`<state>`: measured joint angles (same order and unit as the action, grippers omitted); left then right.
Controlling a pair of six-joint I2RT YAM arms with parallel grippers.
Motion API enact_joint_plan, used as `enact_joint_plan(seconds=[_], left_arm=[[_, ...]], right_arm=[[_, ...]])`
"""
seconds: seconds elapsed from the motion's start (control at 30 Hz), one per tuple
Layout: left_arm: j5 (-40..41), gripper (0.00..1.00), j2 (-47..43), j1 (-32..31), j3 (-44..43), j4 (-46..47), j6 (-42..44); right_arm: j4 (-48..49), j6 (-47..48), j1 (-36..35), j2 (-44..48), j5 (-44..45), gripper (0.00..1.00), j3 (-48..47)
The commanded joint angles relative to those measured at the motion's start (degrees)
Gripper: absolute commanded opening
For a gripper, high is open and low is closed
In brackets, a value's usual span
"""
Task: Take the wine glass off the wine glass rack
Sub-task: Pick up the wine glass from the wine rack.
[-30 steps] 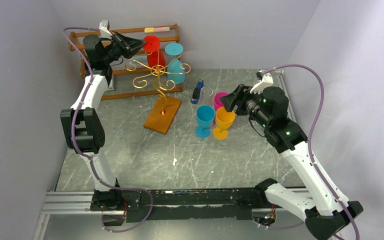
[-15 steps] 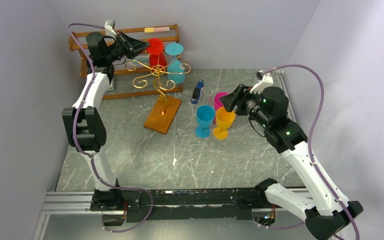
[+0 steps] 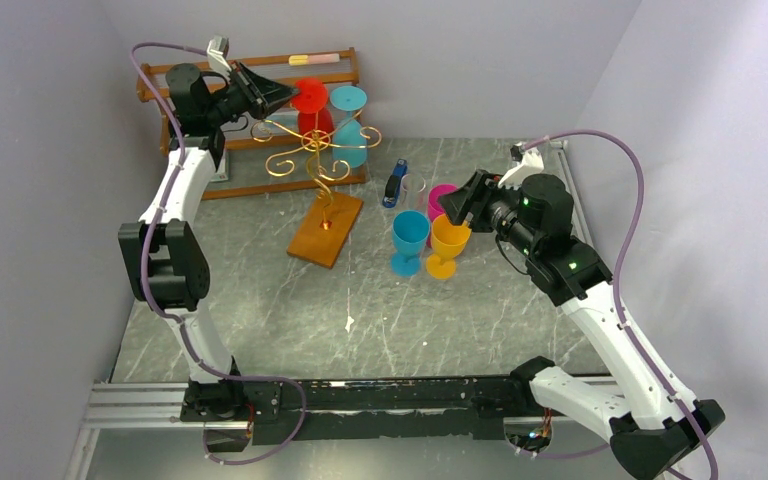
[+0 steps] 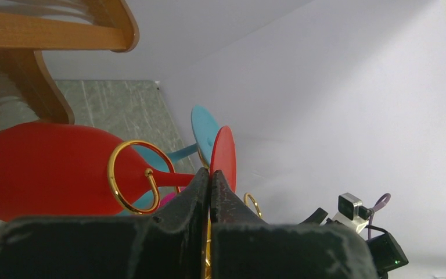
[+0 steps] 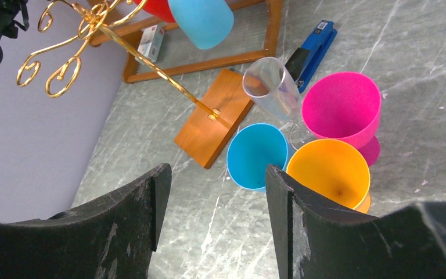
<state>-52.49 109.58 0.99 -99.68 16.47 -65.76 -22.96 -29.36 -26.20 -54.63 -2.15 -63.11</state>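
The gold wire rack (image 3: 312, 150) stands on its orange-brown base (image 3: 326, 228) at the back left. A red wine glass (image 3: 310, 112) and a light blue one (image 3: 351, 140) hang upside down on it. My left gripper (image 3: 288, 95) is up at the red glass's round foot. In the left wrist view its jaws (image 4: 210, 174) are pinched on the rim of that foot, with the red bowl (image 4: 40, 168) and a gold scroll (image 4: 129, 174) to the left. My right gripper (image 3: 457, 205) is open and empty above the standing glasses, also in its wrist view (image 5: 218, 192).
A brown slatted shelf (image 3: 250, 68) stands behind the rack against the back wall. To the right stand a blue glass (image 3: 410, 240), an orange one (image 3: 447, 242), a pink one (image 3: 441, 196) and a clear one (image 5: 270, 87), with a blue stapler (image 3: 394, 185).
My left arm's wrist has shifted slightly, and the red glass's foot has moved a little with it. The right arm has barely moved.
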Motion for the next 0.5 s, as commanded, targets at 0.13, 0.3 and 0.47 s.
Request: enact_joint_plan(seconds=[0.13, 0.3, 0.47], left_arm=[[-4.0, 0.05, -3.3, 1.5, 1.7, -2.6, 3.6], [-6.4, 0.05, -3.3, 1.9, 1.7, -2.0, 3.9], [-6.1, 0.05, -4.2, 3.4, 1.2, -2.8, 3.9]], right_arm=[[0.9, -0.5, 0.3, 0.3, -0.2, 0.64, 0.8], [1.0, -0.7, 0.3, 0.0, -0.5, 0.64, 0.6], [0.6, -0.8, 0.3, 0.0, -0.3, 0.64, 0.5]])
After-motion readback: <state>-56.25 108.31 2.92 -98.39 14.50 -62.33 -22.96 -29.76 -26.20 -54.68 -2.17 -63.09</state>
